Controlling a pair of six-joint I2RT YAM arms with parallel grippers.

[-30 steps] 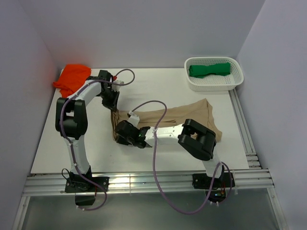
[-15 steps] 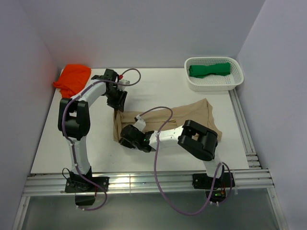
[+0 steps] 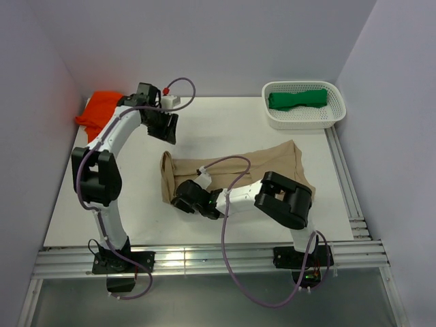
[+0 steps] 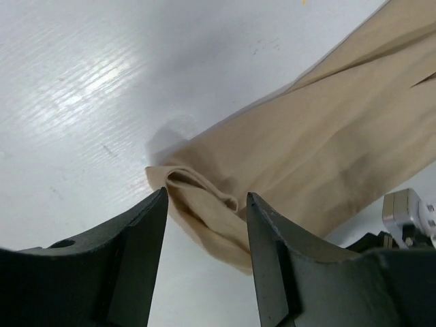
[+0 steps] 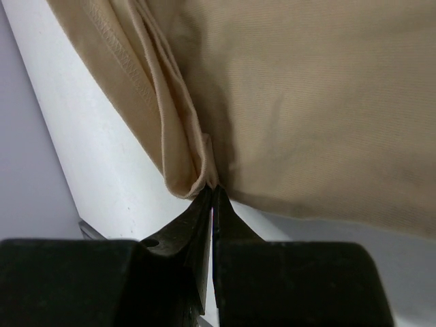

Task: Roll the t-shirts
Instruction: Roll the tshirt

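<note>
The tan t-shirt (image 3: 259, 165) lies folded into a long band across the middle of the table, with a small fold at its left end (image 4: 197, 187). My right gripper (image 3: 182, 202) is low at the band's near-left corner and shut on a pinch of the shirt's edge (image 5: 204, 170). My left gripper (image 3: 167, 129) is open and empty, raised above the table just beyond the shirt's left end, which shows between its fingers (image 4: 146, 238). The orange t-shirt (image 3: 101, 110) lies bunched at the far left. The green t-shirt (image 3: 297, 98) lies rolled in the basket.
A white perforated basket (image 3: 334, 114) stands at the far right corner. Purple walls close in the left, back and right sides. A metal rail runs along the near edge (image 3: 204, 259) and another along the right edge (image 3: 347, 184). The right arm's cable loops over the shirt (image 3: 231, 163).
My left gripper has let go of the shirt's left end and risen back towards the far left. My right gripper has shifted slightly nearer and rightward, still holding the edge.
</note>
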